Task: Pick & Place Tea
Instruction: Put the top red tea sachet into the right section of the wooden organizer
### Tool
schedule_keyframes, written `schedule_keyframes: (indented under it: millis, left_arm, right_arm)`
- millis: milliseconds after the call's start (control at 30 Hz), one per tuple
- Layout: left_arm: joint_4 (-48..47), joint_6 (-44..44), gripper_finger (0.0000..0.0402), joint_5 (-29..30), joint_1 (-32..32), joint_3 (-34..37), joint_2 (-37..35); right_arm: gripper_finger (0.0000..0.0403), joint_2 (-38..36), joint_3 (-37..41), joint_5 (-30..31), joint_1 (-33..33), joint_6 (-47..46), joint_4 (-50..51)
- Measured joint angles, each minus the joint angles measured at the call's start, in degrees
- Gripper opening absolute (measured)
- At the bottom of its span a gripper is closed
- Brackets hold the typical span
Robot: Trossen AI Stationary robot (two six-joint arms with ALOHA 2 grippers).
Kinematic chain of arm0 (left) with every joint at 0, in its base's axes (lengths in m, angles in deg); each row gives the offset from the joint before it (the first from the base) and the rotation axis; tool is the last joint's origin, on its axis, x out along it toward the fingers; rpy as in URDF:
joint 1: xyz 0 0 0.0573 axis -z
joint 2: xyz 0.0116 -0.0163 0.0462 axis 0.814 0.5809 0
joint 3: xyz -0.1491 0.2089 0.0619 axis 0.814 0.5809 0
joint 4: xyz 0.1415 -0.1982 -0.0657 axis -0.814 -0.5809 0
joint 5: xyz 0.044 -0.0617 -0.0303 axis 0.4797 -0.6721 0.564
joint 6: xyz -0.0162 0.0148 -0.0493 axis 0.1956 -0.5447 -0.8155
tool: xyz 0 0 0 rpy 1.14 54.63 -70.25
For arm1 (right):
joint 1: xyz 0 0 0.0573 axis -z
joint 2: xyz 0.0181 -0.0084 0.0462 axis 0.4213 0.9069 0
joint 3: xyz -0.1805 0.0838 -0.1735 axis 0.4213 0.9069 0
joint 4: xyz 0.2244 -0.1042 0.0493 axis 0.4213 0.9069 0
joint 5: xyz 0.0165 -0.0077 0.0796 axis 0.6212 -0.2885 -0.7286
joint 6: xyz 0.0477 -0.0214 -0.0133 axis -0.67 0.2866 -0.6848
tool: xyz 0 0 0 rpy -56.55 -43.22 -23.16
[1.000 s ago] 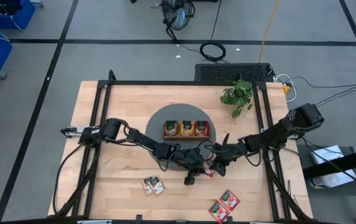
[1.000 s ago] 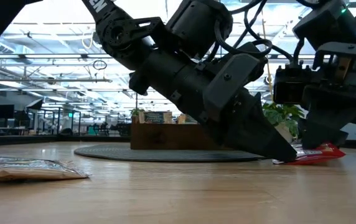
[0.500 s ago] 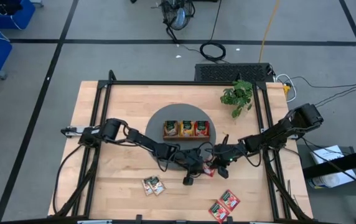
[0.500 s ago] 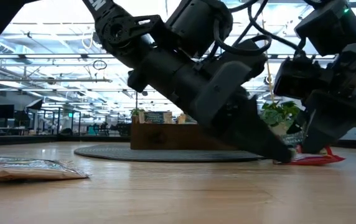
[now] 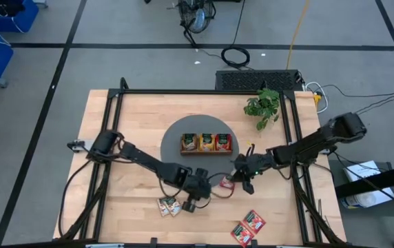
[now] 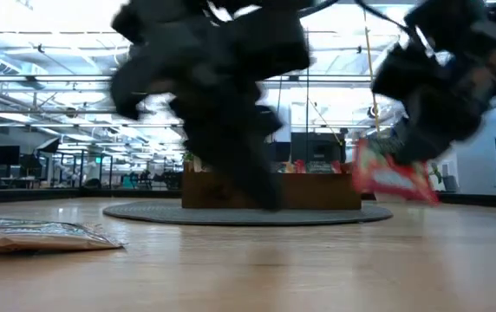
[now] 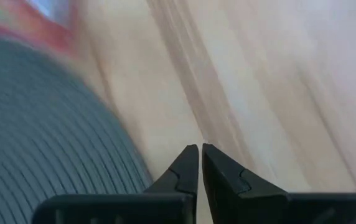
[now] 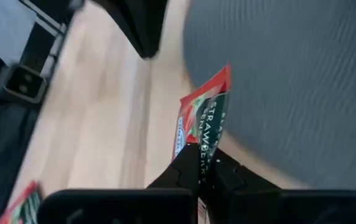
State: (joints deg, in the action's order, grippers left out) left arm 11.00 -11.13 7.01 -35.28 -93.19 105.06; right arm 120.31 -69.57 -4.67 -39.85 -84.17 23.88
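Note:
A red tea sachet (image 8: pixel 204 112) is in my right gripper (image 8: pixel 201 155), just above the table at the near right rim of the round grey mat (image 5: pixel 176 138). It also shows in the high view (image 5: pixel 224 182) and low view (image 6: pixel 393 179). My left gripper (image 7: pixel 200 149) is shut and empty over the wood beside the mat's near edge, left of the sachet (image 5: pixel 205 187). Two beige sachets (image 5: pixel 169 205) and two red ones (image 5: pixel 249 226) lie flat near the front edge. The wooden tray (image 5: pixel 206 143) on the mat holds three sachets. My right gripper pinches the red sachet by one end (image 8: pixel 201 144) between its two fingers, and the rest sticks out ahead of the fingertips. The fingers come slanting down from the table's right side. The sachet is lifted clear of the table and hangs tilted (image 6: pixel 393 179).
A small potted plant (image 5: pixel 262 105) stands at the far right of the table. A black frame (image 5: pixel 114 124) runs along the table's left, far and right sides. Bare wood lies between the mat and the loose sachets near the front.
My right gripper has risen and lifted the red sachet off the table, where it lay a second ago. My left gripper, which was down beside the sachet, has drawn back fast toward the table's left and near side, away from it.

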Motion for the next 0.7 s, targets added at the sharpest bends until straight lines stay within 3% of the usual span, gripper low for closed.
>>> schedule_keyframes:
  millis: [133,300,433,700]
  left_arm:
    - [-5.3,-0.75,0.0026,2.39,3.51,0.0,-0.35]
    - [-9.46,-3.05,0.0026,8.15,7.42,-0.04,-0.4]
    - [-10.57,-4.65,0.0026,12.64,8.87,-0.02,-1.06]
    - [-10.02,-9.06,0.0026,15.68,10.57,-0.11,-1.62]
  right_arm:
    - [0.0001,-5.61,-8.34,4.08,2.91,8.66,17.63]
    - [0.0,-7.07,-25.23,17.22,6.05,23.97,43.66]
    - [0.0,-5.03,-32.09,19.36,9.8,33.24,49.68]
    - [0.0,1.84,-32.59,18.07,13.96,39.08,52.3]
